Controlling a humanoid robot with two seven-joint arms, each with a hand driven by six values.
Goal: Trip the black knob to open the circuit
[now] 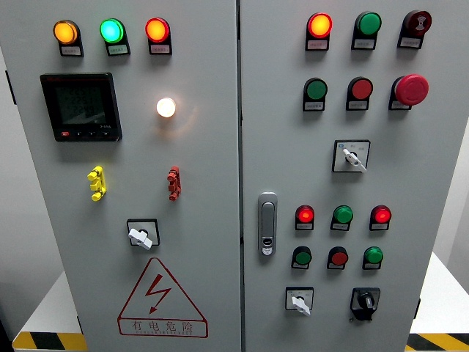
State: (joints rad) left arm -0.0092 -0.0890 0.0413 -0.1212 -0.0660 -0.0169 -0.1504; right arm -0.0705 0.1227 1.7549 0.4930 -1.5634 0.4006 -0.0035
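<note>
The black knob (364,302) is a rotary switch at the lower right of the grey cabinet's right door (429,183), its pointer turned toward the lower left. Neither of my hands shows anywhere in the head view.
White rotary switches sit at the right door's middle (352,157), its lower part (300,301) and on the left door (141,235). Lit lamps (111,31), push buttons (338,257), a red mushroom stop button (411,89), a door handle (267,224), a meter (80,106) and a hazard triangle (161,301) fill the panels.
</note>
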